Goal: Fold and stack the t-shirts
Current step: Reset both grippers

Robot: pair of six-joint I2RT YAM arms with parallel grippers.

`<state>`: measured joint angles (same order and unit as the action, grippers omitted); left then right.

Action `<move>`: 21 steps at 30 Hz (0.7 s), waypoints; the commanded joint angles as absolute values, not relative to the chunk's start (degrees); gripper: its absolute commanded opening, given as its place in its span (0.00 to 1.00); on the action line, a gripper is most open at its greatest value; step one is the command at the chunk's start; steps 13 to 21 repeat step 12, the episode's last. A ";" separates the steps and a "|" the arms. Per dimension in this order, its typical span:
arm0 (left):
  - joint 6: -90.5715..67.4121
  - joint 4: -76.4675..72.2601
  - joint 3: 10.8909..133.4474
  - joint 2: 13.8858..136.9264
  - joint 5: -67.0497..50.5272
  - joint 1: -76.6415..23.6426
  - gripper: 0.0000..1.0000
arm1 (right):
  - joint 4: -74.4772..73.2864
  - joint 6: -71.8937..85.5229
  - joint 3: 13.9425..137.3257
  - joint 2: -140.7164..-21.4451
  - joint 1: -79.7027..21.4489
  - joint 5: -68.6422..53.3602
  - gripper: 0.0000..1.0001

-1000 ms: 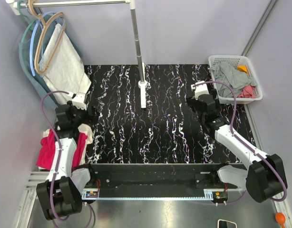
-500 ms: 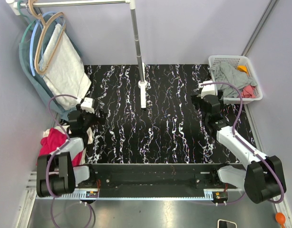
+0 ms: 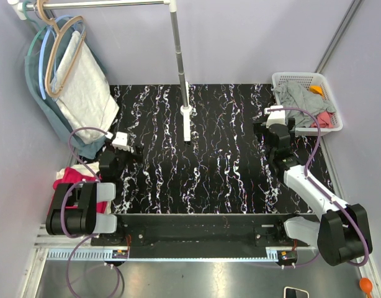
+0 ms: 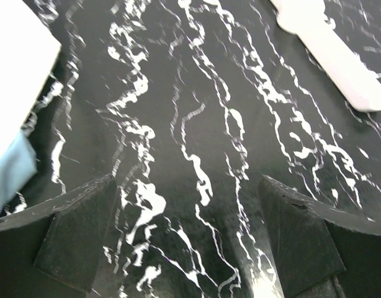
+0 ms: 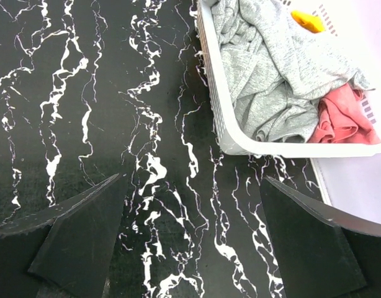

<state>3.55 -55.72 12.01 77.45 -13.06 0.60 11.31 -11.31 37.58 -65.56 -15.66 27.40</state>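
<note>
I see surface (image 3: 215,161) black w/ white marble veins. Basket (image 5: 224,133) white; in it grey shirt (image 5: 271,68), pink shirt (image 5: 345,118), orange bit (image 5: 307,20). Red-pink pile (image 3: 71,177). Hanging white shirt (image 3: 85,90), teal garment (image 3: 44,108), tan hanger (image 3: 48,65). L tool (image 4: 187,186), R tool (image 5: 192,180) both black.

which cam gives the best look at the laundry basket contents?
Right wrist: the basket fills the upper right, close enough to separate the grey shirt from the pink garment. Top external shows the whole basket, but small. Left wrist misses it.
</note>
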 commanded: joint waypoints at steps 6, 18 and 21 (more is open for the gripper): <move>4.48 -63.19 12.75 77.61 -10.28 0.53 0.99 | 6.24 -7.74 41.84 -64.95 -15.29 26.27 1.00; 4.48 -63.19 12.75 77.78 -10.37 0.53 0.99 | 6.77 -7.56 41.92 -65.39 -15.29 25.92 0.99; 4.48 -63.19 12.75 77.78 -10.37 0.53 0.99 | 6.77 -7.56 41.92 -65.39 -15.29 25.92 0.99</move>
